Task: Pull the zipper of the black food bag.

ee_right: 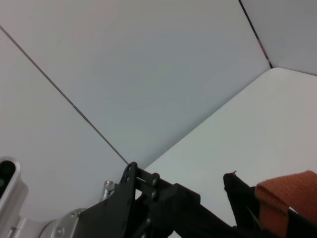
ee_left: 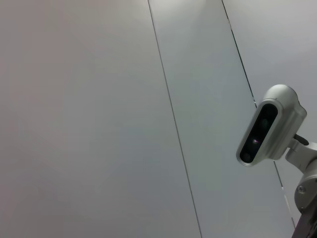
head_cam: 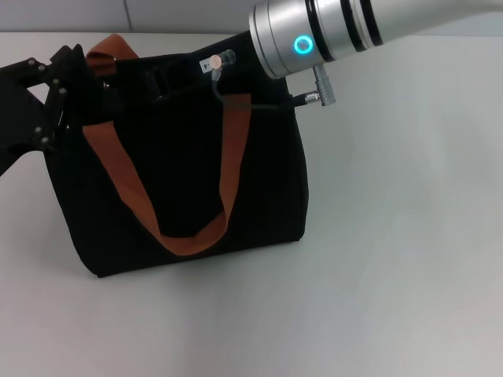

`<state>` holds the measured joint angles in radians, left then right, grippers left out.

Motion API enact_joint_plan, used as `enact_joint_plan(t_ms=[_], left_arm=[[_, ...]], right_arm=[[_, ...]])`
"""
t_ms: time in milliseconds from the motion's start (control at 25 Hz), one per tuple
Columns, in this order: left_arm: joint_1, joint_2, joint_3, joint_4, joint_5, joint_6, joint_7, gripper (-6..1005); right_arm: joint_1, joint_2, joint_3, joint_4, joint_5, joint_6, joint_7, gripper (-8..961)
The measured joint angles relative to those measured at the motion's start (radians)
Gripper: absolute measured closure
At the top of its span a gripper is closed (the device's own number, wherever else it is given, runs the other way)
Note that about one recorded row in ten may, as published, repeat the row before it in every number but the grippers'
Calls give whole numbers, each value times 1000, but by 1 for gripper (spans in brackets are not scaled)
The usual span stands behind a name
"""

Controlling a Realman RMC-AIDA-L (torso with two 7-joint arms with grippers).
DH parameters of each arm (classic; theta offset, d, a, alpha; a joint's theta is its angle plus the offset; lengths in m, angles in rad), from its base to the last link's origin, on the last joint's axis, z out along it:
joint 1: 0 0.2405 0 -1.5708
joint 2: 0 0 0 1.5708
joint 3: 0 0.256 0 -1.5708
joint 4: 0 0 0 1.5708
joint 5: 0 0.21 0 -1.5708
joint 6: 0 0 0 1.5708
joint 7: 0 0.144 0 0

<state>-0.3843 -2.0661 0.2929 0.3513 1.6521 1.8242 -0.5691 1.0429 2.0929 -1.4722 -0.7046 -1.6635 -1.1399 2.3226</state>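
The black food bag (head_cam: 189,196) stands upright on the white table, one orange-brown handle (head_cam: 228,157) hanging down its front. My left gripper (head_cam: 75,78) is against the bag's left top corner, beside the other handle (head_cam: 110,47). It also shows in the right wrist view (ee_right: 153,198), next to an orange strap (ee_right: 287,198). My right arm's silver wrist (head_cam: 314,35) reaches in from the upper right, and my right gripper (head_cam: 177,86) sits dark over the bag's top edge. The zipper pull tab is hidden.
Bare white table (head_cam: 393,236) lies to the right of and in front of the bag. A grey wall (ee_left: 99,119) stands behind. The left wrist view shows only that wall and the robot's head camera (ee_left: 270,126).
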Motion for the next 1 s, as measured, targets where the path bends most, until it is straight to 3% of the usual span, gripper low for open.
enact_joint_plan(t_ms=[1000], left_arm=[[13,-1,-31,-28,-2,-41,6,971]], right_arm=[[26,-1,-49,-1,17,58,-9,631]])
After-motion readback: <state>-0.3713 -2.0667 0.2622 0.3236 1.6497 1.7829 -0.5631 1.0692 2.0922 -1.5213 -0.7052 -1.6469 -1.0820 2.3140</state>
